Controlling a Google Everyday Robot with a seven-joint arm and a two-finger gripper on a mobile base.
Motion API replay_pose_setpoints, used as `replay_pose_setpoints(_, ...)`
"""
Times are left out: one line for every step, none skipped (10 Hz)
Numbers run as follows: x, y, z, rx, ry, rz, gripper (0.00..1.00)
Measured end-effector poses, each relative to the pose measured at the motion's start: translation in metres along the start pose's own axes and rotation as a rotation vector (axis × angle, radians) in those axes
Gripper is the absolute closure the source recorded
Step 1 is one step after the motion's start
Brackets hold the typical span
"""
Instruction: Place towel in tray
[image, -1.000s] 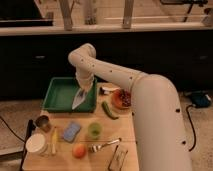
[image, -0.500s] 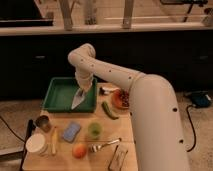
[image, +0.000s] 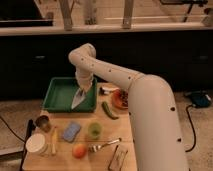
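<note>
camera view: almost nothing has changed over the last second. the arm keeps the same bend over the table, and the gripper (image: 84, 88) stays above the right part of the tray (image: 49, 96), near its right wall. the towel (image: 78, 98) hangs at the same height as before, still not let go. i read this as the carry being over and only the release being left: the cloth is already inside the tray's outline, so the task looks nearly done.

the jaws are pressed together on the towel's top edge. the cloth hangs straight down from them in a pale, pointed fold. its lower tip reaches toward the tray floor near the middle of the front wall, but i cannot tell whether it touches. the bowl (image: 120, 99) sits just right of the tray, clear of the towel.
</note>
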Motion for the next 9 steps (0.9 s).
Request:
replay_pose_setpoints(0.0001,-0.0012,0.0006,-0.001,-0.002,-0.001,0.96)
replay_pose_setpoints(0.0001,-0.0026,0.0011,0.001,-0.005,-0.003,0.96)
replay_pose_setpoints(0.0005,-0.0041,0.0020,0.003,-0.010,-0.004,0.96)
replay_pose_setpoints(0.0012,-0.0047,0.0025,0.004,-0.014,-0.004,0.95)
replay_pose_setpoints(0.0026,-0.0049,0.0028,0.004,-0.017,-0.003,0.90)
replay_pose_setpoints(0.0039,-0.0062,0.0036,0.005,-0.020,-0.003,0.87)
replay_pose_setpoints(0.0042,-0.0077,0.0046,0.006,-0.023,-0.004,0.84)
replay_pose_setpoints(0.0044,-0.0094,0.0054,0.007,-0.026,-0.006,0.84)
replay_pose_setpoints(0.0047,-0.0108,0.0063,0.009,-0.030,-0.007,0.83)
